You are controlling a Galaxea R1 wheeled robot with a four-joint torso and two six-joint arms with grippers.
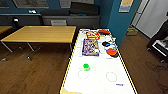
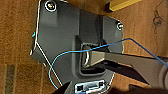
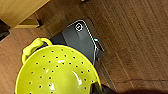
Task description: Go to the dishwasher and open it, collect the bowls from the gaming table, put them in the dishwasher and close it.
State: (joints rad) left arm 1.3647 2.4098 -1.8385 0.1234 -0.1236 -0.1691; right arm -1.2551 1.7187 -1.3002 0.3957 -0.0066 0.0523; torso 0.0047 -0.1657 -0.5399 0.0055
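The gaming table [image 1: 100, 85], with a white top and yellow edges, lies straight ahead in the head view. A small bright green bowl [image 1: 86, 66] stands on it, near its left side, just in front of the game boxes. In the right wrist view a wide yellow-green bowl [image 3: 57, 72] with small holes and a loop handle hangs close to the camera above the wooden floor and the robot's dark base. My right gripper is shut on this bowl, a dark fingertip showing inside its rim. The dishwasher is out of view.
Flat colourful game boxes [image 1: 90, 47] and red, blue and black discs [image 1: 111, 50] lie on the table's far half. A yellow-wood table [image 1: 40, 33] stands to the left, a teal wall corner [image 1: 120, 22] at the far right. Cables [image 1: 156, 72] lie on the floor.
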